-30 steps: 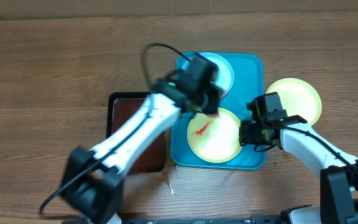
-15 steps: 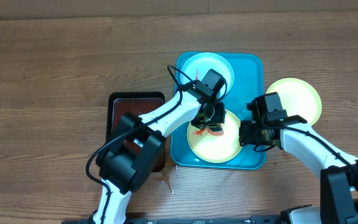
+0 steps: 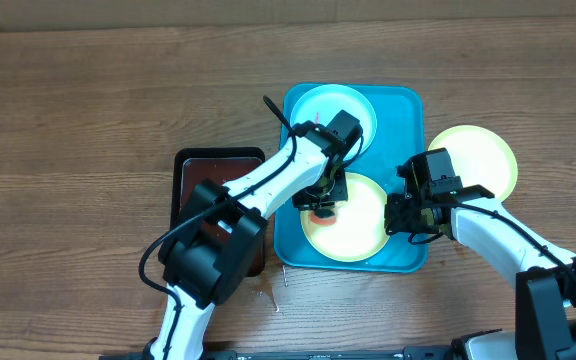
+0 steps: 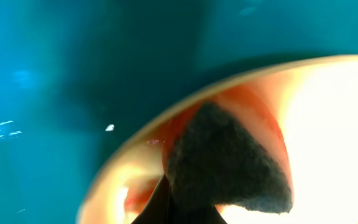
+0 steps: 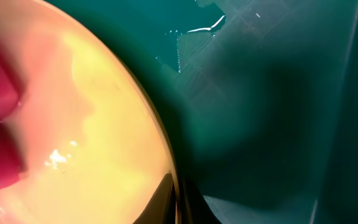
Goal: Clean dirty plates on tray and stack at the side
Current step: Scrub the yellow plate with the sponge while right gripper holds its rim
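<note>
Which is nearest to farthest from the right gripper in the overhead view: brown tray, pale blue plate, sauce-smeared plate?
1. Sauce-smeared plate, at the right gripper, tray's near end.
2. Pale blue plate, tray's far end.
3. Brown tray, left of the blue tray.

My overhead view is sharp and evenly lit, soft light from above, only faint shadows on the wooden table [image 3: 88, 100]. Both wrist views are too close, and the left is badly blurred. The left one blows the plate [image 4: 328, 124] out to white glare; the right shows the tray [image 5: 278, 124] murky, with small glints
</note>
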